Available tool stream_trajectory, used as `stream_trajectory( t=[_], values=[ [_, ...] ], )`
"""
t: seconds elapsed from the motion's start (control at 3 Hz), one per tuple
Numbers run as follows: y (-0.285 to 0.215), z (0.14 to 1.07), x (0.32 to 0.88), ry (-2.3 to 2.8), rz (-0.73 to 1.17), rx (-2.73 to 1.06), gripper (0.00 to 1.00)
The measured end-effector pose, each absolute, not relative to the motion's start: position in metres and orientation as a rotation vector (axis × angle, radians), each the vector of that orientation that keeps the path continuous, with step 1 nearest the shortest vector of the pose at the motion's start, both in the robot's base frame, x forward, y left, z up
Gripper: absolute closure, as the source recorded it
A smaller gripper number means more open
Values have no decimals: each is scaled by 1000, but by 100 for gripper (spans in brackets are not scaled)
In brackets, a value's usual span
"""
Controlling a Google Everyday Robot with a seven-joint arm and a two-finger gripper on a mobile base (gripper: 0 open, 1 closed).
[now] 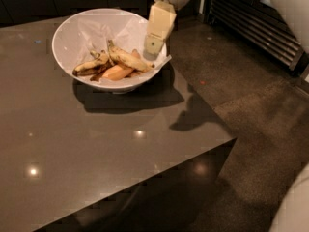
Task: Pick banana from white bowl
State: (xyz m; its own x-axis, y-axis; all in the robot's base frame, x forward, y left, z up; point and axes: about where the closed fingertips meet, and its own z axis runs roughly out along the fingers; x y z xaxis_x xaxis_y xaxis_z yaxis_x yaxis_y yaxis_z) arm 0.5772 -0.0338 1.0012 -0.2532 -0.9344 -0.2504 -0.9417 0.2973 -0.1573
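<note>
A large white bowl (72, 30) lined with crinkled white paper stands at the back of a dark table. In it lies the pale-yellow speckled banana (129, 60), curved, at the right of the pile. A darker banana (89, 66) lies to its left and a smooth orange piece (117, 72) in front. My gripper (154, 43) hangs from the arm at the top, over the bowl's right rim, just right of and above the banana.
The dark table (96, 153) ends in a corner at the right front, with dark floor (251, 105) beyond. A slatted black grille (260, 28) runs along the back right. A pale object (294, 207) shows at the lower right corner.
</note>
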Motion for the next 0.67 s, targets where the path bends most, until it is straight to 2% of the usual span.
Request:
stream_trajectory(
  t=[0.33,0.67],
  values=[
    [-1,1011,583,2227,3,-1743,0],
    [11,1006,594,2207,63,-1710,0]
  ],
)
